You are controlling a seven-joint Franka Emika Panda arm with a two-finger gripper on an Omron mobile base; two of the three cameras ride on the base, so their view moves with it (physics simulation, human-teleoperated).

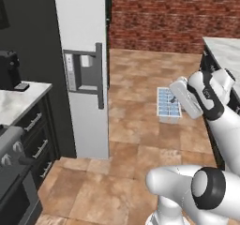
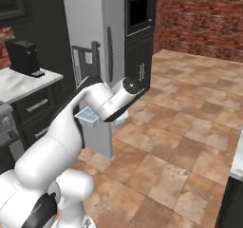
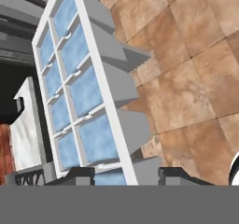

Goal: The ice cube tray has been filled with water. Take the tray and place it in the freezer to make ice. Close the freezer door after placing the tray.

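Hand view showed the ice cube tray point(image 3: 81, 92) running up from between the two dark finger tips, its blue cells of water point(image 3: 95, 141) facing the camera, tiled floor point(image 3: 186, 78) beyond. We read the jaws as clamped on the tray's near end, one tip on each side of it.

Left base view: the tray point(image 1: 168, 104) hung in the air above the floor, held out from the gripper point(image 1: 174, 99) at the end of the white arm. We judged the pick-up done; the carry, the placing and the shutting were left.

The freezer door point(image 1: 84, 69), with its dispenser panel and dark bar handle point(image 1: 99, 76), stood face-on toward us, which we took to mean it was swung open. We could not see the freezer's shelves from any view, so no target shelf could be chosen.

Room for moving: open floor lay between tray and door in the left base view. Edges to mind were the door's free edge and handle, the marble tabletop point(image 1: 21, 102) left of the door, and a second tabletop point(image 1: 225, 48) close behind the arm. We noted the tray appeared tilted in the hand view, though that camera rolls with the hand; a spill was a risk.
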